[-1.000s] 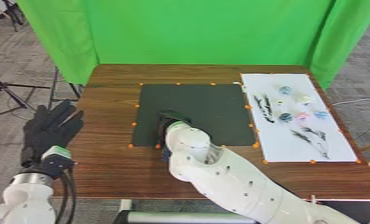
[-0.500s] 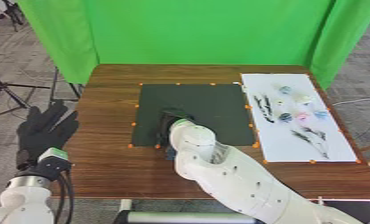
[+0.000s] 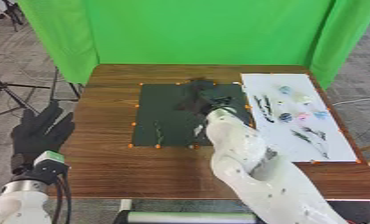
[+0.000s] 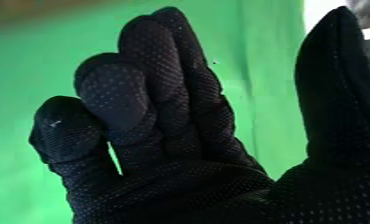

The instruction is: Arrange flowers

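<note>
Nearest, off the left edge of the worktop (image 3: 119, 172), the left hand (image 3: 41, 135) waits with its fingers straight and spread, holding nothing. Toward the near edge of the dark mat (image 3: 177, 117) lies a slender green sprig (image 3: 159, 134), roughly upright to that edge. On the white sheet (image 3: 288, 154), to the right of the mat, leafy branches (image 3: 301, 135) lie at the near end, with dark stems (image 3: 268, 109) along the left side and loose flower heads (image 3: 285, 117) in blue, pink and cream. Farther off, the right hand (image 3: 197, 97) is over the far part of the mat, open and empty, its thumb well apart from the fingers. The step in hand looks to be fetching the next piece for the mat. Best to lift clear of the laid sprig, come down over one flower head, and pinch lightly at its base, since petals would crush and neighbours drag along. Set it by a stem's far end, then open slowly, so the glove does not catch it. Beyond hangs a green curtain (image 3: 190, 35).
</note>
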